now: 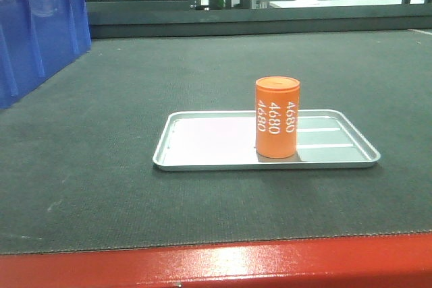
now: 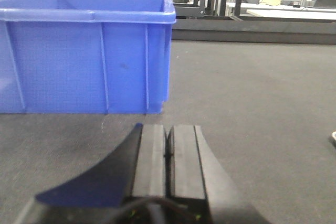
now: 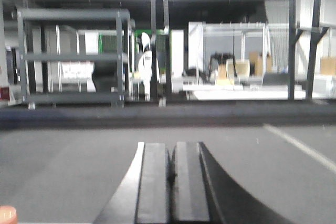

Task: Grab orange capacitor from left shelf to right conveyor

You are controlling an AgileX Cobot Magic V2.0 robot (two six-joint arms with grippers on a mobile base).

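The orange capacitor (image 1: pixel 277 117), with white "4680" down its side, stands upright on a shallow silver tray (image 1: pixel 202 141) that lies on the dark conveyor belt (image 1: pixel 101 166) with its red front edge (image 1: pixel 223 264). A sliver of orange (image 3: pixel 7 214) shows at the bottom left of the right wrist view. My left gripper (image 2: pixel 168 129) is shut and empty above the belt, facing a blue bin (image 2: pixel 84 51). My right gripper (image 3: pixel 171 146) is shut and empty above the belt. Neither gripper shows in the front view. The steel shelf is out of view.
A blue plastic bin (image 1: pixel 37 35) stands on the belt at the far left. A black rail (image 1: pixel 256 25) bounds the belt's far side. Grey racks (image 3: pixel 73 56) and workshop tables stand beyond it.
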